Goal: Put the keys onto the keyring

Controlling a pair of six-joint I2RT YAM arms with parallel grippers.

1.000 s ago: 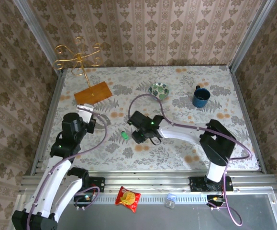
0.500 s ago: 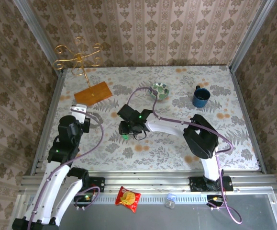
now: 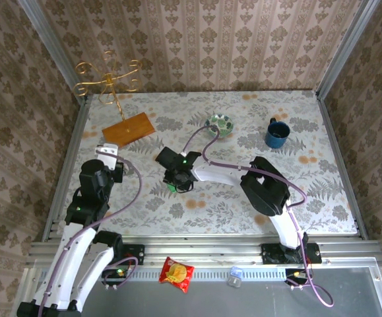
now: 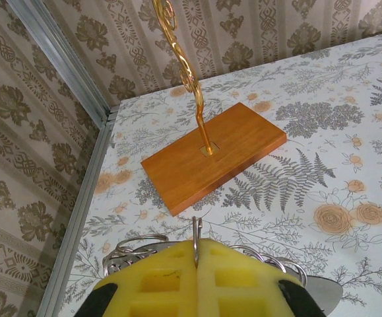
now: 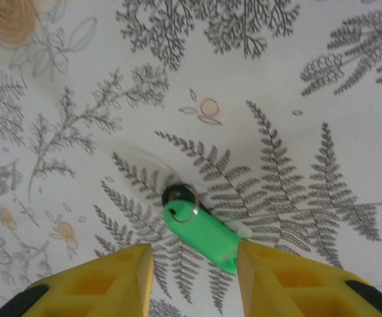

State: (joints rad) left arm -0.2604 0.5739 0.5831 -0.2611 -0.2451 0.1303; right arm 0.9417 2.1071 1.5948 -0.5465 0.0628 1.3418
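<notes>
Swung left across the table [image 3: 309, 191] to straddle the green key [image 5: 204, 232] with the right gripper [image 5: 192, 256], fingers [image 5: 98, 290] wide, holding nothing, lined up for a pinch. Clamped tight in the left gripper [image 4: 197, 254], the keyring [image 4: 134, 243], ready for threading. Counted: one green key, one keyring, two grippers.

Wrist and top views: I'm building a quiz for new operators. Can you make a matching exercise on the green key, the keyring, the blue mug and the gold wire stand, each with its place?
Things:
1. green key
2. keyring
3. blue mug
4. gold wire stand

Places:
A. planted in the wooden base
B. clamped between the pads of the left gripper
C. lying between the open fingers of the right gripper
D. upright, right of the patterned bowl

Pairs: 1-C, 2-B, 3-D, 4-A
</notes>
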